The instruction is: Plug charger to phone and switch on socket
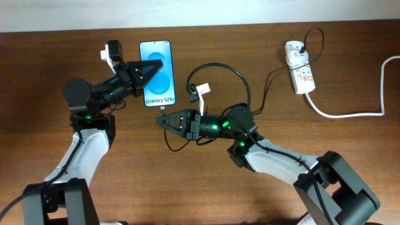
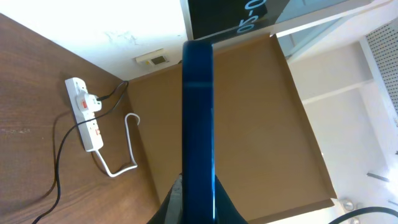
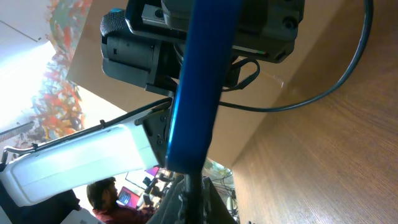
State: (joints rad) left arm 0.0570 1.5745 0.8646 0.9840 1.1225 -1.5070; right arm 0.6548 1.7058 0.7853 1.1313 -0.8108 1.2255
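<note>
The phone [image 1: 159, 78] faces up with its blue screen at the back left of the table. My left gripper [image 1: 150, 67] is shut on its left side. In the left wrist view the phone [image 2: 198, 118] shows edge-on between the jaws. My right gripper [image 1: 164, 119] is shut on the charger's small black plug [image 1: 164, 110], whose tip is at the phone's bottom edge. In the right wrist view the plug [image 3: 193, 186] meets the phone's lower end [image 3: 199, 93]. The black cable [image 1: 240, 78] loops back to the white socket [image 1: 300, 72] at the back right.
The socket's thick white lead [image 1: 350, 114] runs off the right edge. The socket [image 2: 84, 115] and the lead [image 2: 118, 168] also show in the left wrist view. A white bracket sits on my right gripper near the phone.
</note>
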